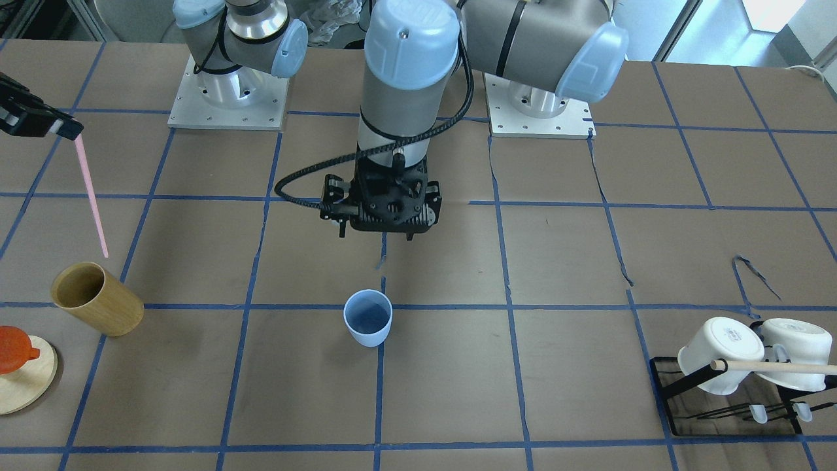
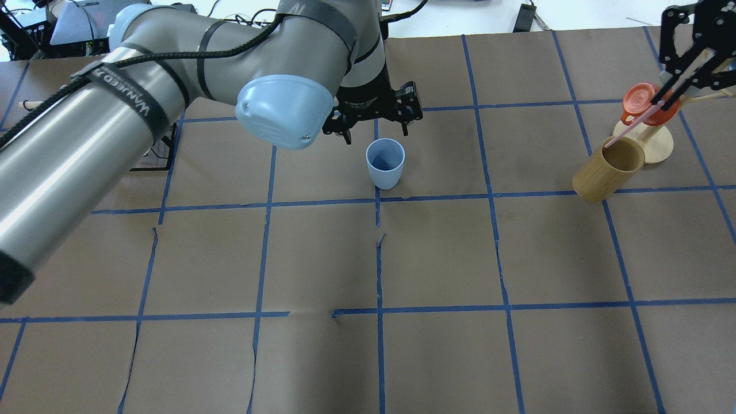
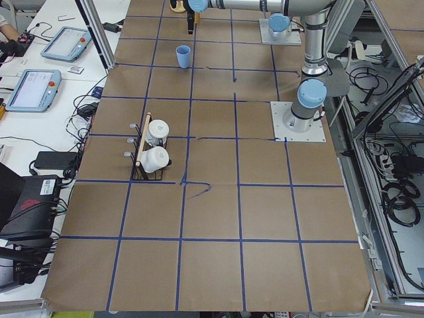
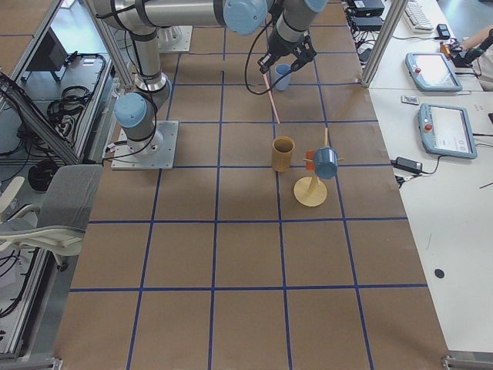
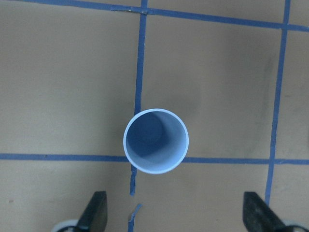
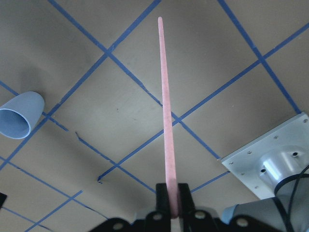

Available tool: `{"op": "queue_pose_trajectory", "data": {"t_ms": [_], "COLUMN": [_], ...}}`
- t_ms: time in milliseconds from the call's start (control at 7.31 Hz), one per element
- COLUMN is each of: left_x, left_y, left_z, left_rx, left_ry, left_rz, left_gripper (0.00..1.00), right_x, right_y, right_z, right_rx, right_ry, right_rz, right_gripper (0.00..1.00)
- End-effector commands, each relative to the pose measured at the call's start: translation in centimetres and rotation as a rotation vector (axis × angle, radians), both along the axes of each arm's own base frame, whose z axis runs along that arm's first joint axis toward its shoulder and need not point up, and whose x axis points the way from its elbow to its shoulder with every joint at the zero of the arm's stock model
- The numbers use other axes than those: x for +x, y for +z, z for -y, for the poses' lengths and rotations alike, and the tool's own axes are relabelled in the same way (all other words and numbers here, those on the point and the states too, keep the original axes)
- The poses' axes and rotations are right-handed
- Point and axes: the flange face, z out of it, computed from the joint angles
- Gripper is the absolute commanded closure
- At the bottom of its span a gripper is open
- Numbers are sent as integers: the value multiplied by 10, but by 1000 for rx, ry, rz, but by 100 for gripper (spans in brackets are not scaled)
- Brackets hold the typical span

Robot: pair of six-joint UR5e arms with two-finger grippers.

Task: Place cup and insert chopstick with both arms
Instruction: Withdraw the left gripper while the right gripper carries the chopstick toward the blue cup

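Observation:
The light-blue cup (image 1: 368, 318) stands upright on the table's middle, on a blue tape line; it also shows in the overhead view (image 2: 385, 163). My left gripper (image 1: 376, 234) is open and empty, raised just behind the cup on the robot's side. In the left wrist view the cup (image 5: 156, 140) lies ahead of the two spread fingertips (image 5: 94, 212), apart from them. My right gripper (image 1: 70, 129) is shut on the top of the pink chopstick (image 1: 91, 196), which hangs slanted over the table near the tan cup. The right wrist view shows the chopstick (image 6: 165, 121) between the shut jaws.
A tan wooden cup (image 1: 98, 299) stands below the chopstick's tip. Beside it is a round wooden stand (image 1: 26, 386) with an orange cup (image 1: 14, 348). A black mug rack (image 1: 680, 379) with two white mugs (image 1: 719, 353) is at the far side. Both arm bases (image 1: 229, 98) sit at the robot's edge.

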Motion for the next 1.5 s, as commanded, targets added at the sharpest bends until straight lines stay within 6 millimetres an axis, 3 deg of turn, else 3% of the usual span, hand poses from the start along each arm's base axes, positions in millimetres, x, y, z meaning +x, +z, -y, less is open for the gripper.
{"op": "queue_pose_trajectory", "data": {"t_ms": [0, 274, 410, 547, 684, 957, 1094, 1368], "left_x": [21, 36, 60, 97, 133, 205, 233, 237], "left_y": [28, 40, 46, 58, 65, 76, 77, 84], "left_z": [-52, -53, -43, -33, -25, -9, -6, -18], "left_rx": [-31, -44, -21, -17, -22, -49, -44, -2], "left_ry": [-1, 1, -38, -58, -67, -111, -129, -143], "left_rz": [-11, -3, 15, 22, 30, 46, 55, 61], "left_gripper": [0, 0, 0, 0, 0, 0, 0, 0], "right_x": [53, 70, 75, 81, 104, 150, 162, 171], "right_y": [1, -3, -12, -22, -35, -82, -95, -112], "right_z": [9, 25, 38, 51, 60, 72, 79, 87], "right_rx": [36, 99, 141, 187, 230, 289, 261, 232], "right_ry": [-161, -353, -430, -495, -515, -522, -551, -592], "right_rz": [113, 262, 338, 409, 449, 488, 482, 469], "right_gripper": [100, 100, 100, 100, 100, 100, 100, 100]}}
